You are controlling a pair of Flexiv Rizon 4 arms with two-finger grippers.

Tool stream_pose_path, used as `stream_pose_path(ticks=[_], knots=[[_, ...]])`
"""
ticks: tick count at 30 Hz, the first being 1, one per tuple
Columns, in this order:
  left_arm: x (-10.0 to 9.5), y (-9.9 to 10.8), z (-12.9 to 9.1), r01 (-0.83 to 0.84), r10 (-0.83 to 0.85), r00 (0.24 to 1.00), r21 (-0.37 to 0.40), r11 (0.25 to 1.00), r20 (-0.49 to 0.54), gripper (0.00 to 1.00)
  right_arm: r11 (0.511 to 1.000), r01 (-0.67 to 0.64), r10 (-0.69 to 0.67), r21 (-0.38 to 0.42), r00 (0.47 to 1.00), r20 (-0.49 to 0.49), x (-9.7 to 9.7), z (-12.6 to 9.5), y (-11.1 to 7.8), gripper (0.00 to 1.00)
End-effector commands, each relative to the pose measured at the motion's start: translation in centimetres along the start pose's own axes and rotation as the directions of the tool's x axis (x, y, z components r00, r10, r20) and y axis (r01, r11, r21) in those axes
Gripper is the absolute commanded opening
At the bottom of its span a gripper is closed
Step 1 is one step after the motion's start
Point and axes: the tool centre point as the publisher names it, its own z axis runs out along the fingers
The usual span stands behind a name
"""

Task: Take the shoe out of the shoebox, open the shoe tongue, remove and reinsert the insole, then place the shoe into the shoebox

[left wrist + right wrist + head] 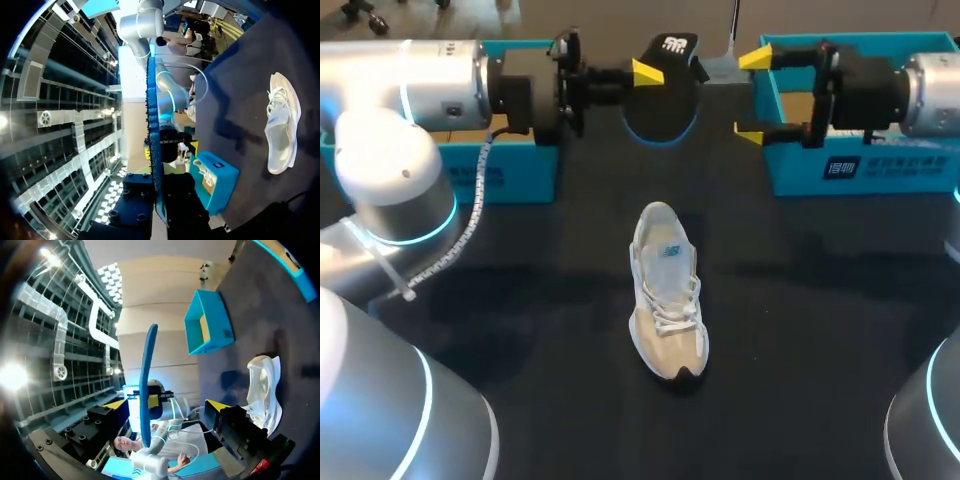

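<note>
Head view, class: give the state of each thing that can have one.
shoe: upright on table, insole out.
insole: held in air, outside shoe.
left gripper: shut on insole.
right gripper: open, facing insole.
left shoebox: open.
right shoebox: open.

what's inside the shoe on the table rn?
Only pale lining shows in the shoe opening; the insole is out, in the left tool. Toe end is hidden under tongue and laces.
</note>
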Motion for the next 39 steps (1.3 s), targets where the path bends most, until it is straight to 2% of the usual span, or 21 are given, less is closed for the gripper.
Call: stream_pose_path(ticks=[1, 7, 10, 24, 27, 28, 30, 33, 37, 38, 39], knots=[[-0.2, -0.3, -0.9, -0.001, 0.001, 1.0, -0.001, 1.0, -0.005, 0.0, 1.0, 0.021, -0.021, -0.003, 1.0, 0.004, 0.2, -1.7, -0.3, 1.0], [-0.3, -0.5, -1.4, 0.003, -0.003, 1.0, 0.003, 1.0, 0.001, 0.0, 0.999, 0.046, -0.046, 0.011, 0.999, 0.008, 0.4, -2.8, -0.5, 1.0], [-0.4, -0.4, -1.8, -0.004, 0.004, 1.0, -0.017, 1.0, -0.01, 0.0, 0.999, 0.03, -0.03, -0.013, 1.0, -0.003, 0.4, -3.2, -0.6, 1.0], [-0.5, -0.1, -1.9, -0.018, 0.018, 0.999, -0.025, 1.0, -0.03, 0.0, 0.999, 0.03, -0.03, -0.013, 1.0, -0.003, 0.4, -3.2, -0.6, 1.0], [-0.4, -0.9, -1.5, 0.135, -0.134, 0.987, 0.016, 0.991, -0.087, 0.0, 0.999, 0.03, -0.03, -0.013, 1.0, -0.003, 0.4, -3.2, -0.6, 1.0], [-0.4, -1.2, -1.5, 0.164, -0.162, 0.984, 0.02, 0.986, -0.072, 0.0, 0.999, 0.03, -0.03, -0.013, 1.0, -0.003, 0.4, -3.2, -0.6, 1.0], [-0.7, -1.3, -1.5, 0.332, -0.328, 0.942, 0.039, 0.943, -0.071, 0.0, 0.999, 0.03, -0.03, -0.013, 1.0, -0.003, 0.4, -3.2, -0.6, 1.0], [-1.0, -1.5, -1.6, 0.467, -0.462, 0.881, 0.032, 0.883, -0.103, 0.0, 0.999, 0.03, -0.03, -0.013, 1.0, -0.003, 0.4, -3.2, -0.6, 1.0], [-1.6, -1.4, -1.9, 0.686, -0.68, 0.725, 0.022, 0.727, -0.108, 0.0, 0.999, 0.03, -0.03, -0.013, 1.0, -0.003, 0.4, -3.2, -0.6, 1.0], [-1.6, -1.4, -1.9, 0.7, -0.694, 0.711, 0.022, 0.714, -0.114, 0.0, 0.999, 0.03, -0.03, -0.013, 1.0, -0.003, 0.4, -3.2, -0.6, 1.0], [-1.7, -1.4, -1.8, 0.759, -0.753, 0.648, 0.015, 0.651, -0.111, 0.0, 0.999, 0.03, -0.03, -0.013, 1.0, -0.003, 0.4, -3.2, -0.6, 1.0]])
